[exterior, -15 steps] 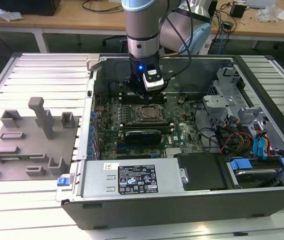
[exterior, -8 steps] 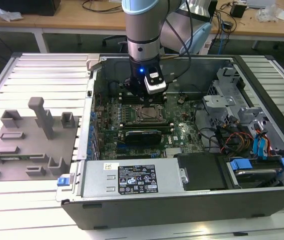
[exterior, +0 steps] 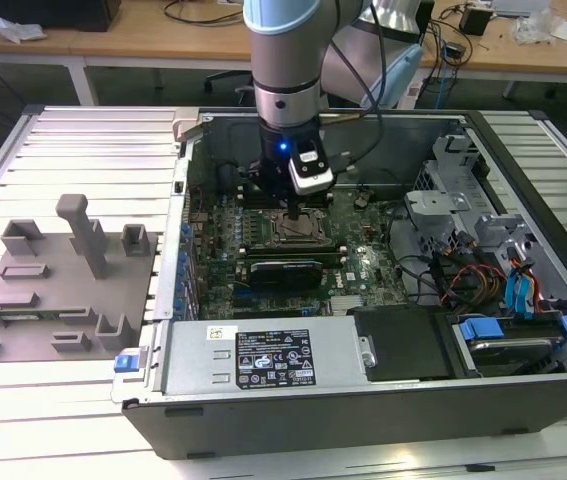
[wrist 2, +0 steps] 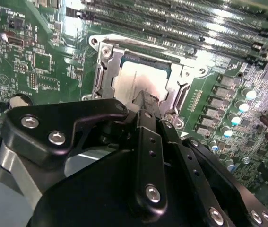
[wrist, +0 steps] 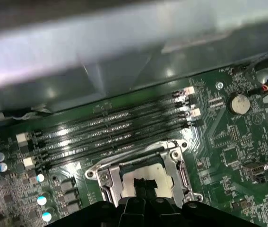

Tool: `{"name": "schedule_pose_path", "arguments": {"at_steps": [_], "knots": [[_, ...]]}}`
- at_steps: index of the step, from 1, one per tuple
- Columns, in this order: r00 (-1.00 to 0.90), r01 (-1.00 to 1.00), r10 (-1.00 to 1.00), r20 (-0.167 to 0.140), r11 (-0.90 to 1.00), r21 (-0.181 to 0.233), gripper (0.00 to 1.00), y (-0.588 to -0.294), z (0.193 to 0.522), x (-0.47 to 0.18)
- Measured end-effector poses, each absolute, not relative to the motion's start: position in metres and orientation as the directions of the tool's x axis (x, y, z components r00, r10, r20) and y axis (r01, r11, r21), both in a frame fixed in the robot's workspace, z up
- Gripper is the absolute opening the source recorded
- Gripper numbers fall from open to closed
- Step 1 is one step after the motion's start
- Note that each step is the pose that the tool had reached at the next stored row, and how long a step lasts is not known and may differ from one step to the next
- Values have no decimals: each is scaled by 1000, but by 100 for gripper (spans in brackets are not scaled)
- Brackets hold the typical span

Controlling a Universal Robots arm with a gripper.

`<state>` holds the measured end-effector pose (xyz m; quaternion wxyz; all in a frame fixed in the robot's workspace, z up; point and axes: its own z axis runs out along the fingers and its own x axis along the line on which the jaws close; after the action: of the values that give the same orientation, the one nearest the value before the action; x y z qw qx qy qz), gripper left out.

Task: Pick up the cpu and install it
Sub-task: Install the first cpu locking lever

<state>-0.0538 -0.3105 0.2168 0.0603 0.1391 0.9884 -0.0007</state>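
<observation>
Inside the open computer case (exterior: 363,400), mid-frame in the exterior view, the cpu (wrist 2: 138,80) lies in the motherboard socket (wrist 2: 103,71). The end effector (wrist 2: 145,101) touches it; its jaws are shut.

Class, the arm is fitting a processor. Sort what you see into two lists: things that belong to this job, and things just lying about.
Belongs to the job:
cpu, lying in the socket
socket on the motherboard
hand, down over the cpu

Just lying about:
grey tray with upright blocks, on the exterior view's left
power supply
drive bays
</observation>
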Motion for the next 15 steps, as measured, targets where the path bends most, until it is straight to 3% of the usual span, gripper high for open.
{"name": "schedule_pose_path", "arguments": {"at_steps": [11, 15], "knots": [[-955, 275, 275, -114, 961, 15, 11, -314, 224, -53], [-959, 275, 275, -71, 961, 1, 11, -314, 224, -47]]}}
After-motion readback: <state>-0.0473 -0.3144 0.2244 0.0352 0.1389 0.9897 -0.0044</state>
